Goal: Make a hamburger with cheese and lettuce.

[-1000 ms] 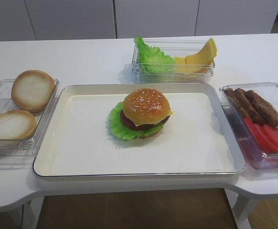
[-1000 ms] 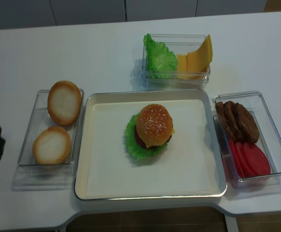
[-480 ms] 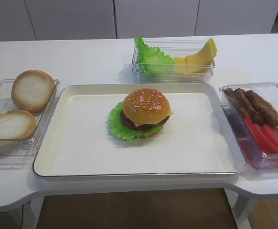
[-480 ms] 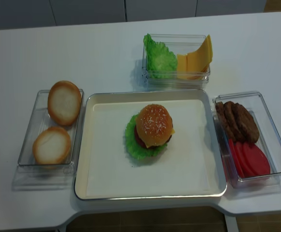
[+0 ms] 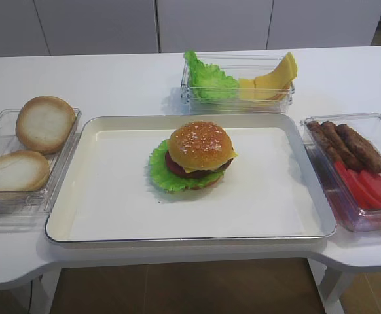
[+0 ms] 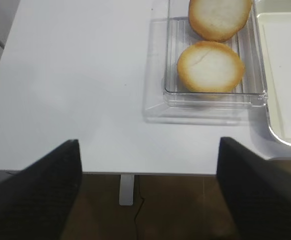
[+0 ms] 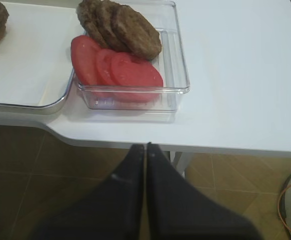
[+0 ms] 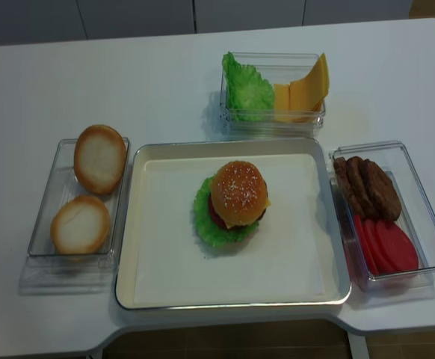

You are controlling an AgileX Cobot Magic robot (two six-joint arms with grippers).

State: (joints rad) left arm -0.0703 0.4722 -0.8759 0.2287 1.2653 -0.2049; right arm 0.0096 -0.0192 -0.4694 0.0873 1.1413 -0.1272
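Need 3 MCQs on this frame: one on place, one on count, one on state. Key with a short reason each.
1. Where does the hamburger sit?
A. in the bun box
B. on the white tray
C. on the bare table

2. How many plain bun halves lie in the left box?
A. one
B. two
C. four

3. How does the right tool stand?
A. shut, holding nothing
B. shut on a tomato slice
C. wide open

Key: 1 B, the burger stands near the tray's middle. 2 B, two pale rounds show in the box. 3 A, the right wrist view shows its fingers pressed together off the table's edge.
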